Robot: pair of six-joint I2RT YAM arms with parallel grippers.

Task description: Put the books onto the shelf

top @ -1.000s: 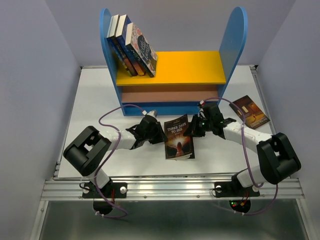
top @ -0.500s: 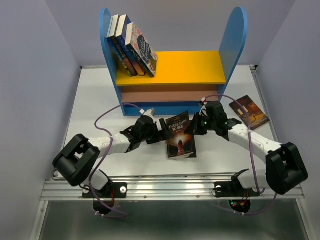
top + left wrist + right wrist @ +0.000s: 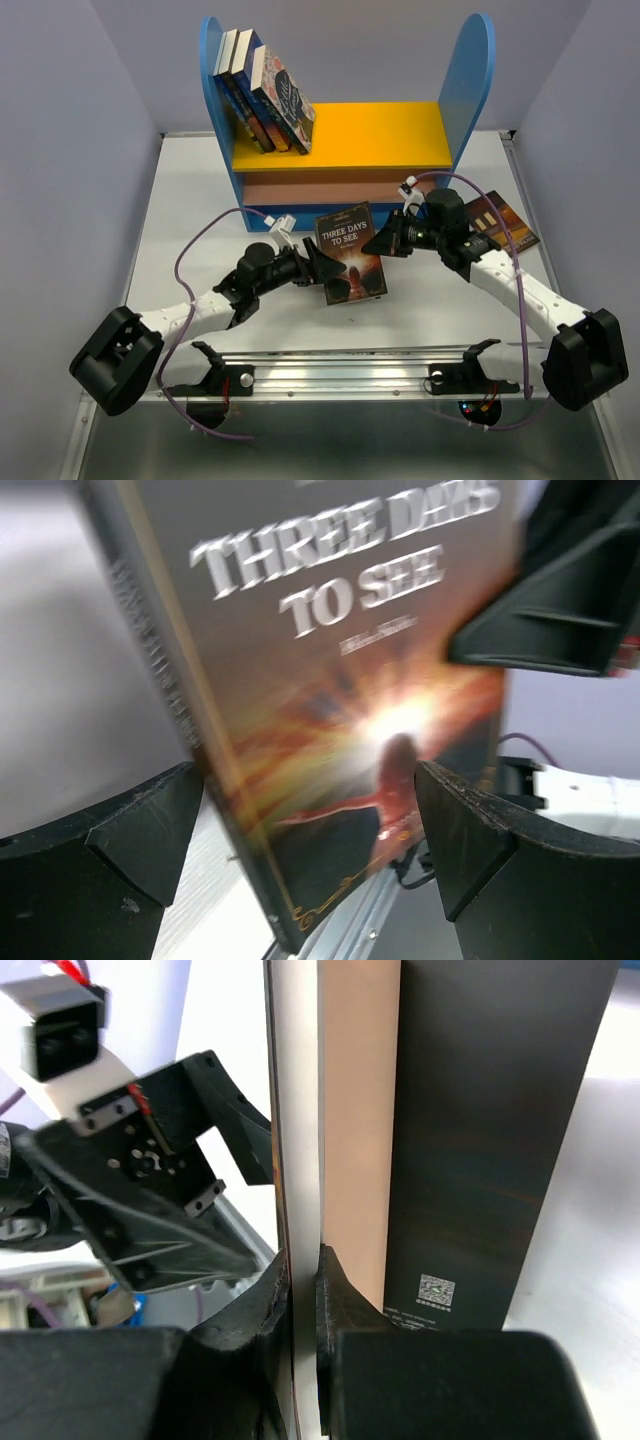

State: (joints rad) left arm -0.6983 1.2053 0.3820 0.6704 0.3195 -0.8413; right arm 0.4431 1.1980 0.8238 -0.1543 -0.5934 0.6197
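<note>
The "Three Days to See" book (image 3: 350, 255) hangs tilted just above the table in front of the shelf (image 3: 380, 135). My right gripper (image 3: 388, 240) is shut on its right edge; up close, the jaws (image 3: 303, 1260) pinch the white pages (image 3: 296, 1110) beside the dark back cover (image 3: 490, 1140). At the book's lower left my left gripper (image 3: 320, 262) stands open. Its fingers (image 3: 140, 830) straddle the spine and cover (image 3: 330, 680) without pressing them. Three books (image 3: 265, 95) lean at the left end of the shelf's yellow board. Another dark book (image 3: 500, 222) lies flat on the table at the right.
The shelf's blue side panels (image 3: 468, 75) rise at the back of the white table (image 3: 190, 210). A brown lower board (image 3: 340, 187) sits under the yellow one. A metal rail (image 3: 340, 375) runs along the near edge, and purple cables (image 3: 215, 235) loop over both arms.
The right gripper has raised the book off the table and tilted it toward the shelf. The left gripper has opened wide and risen, so that it now straddles the book's left side.
</note>
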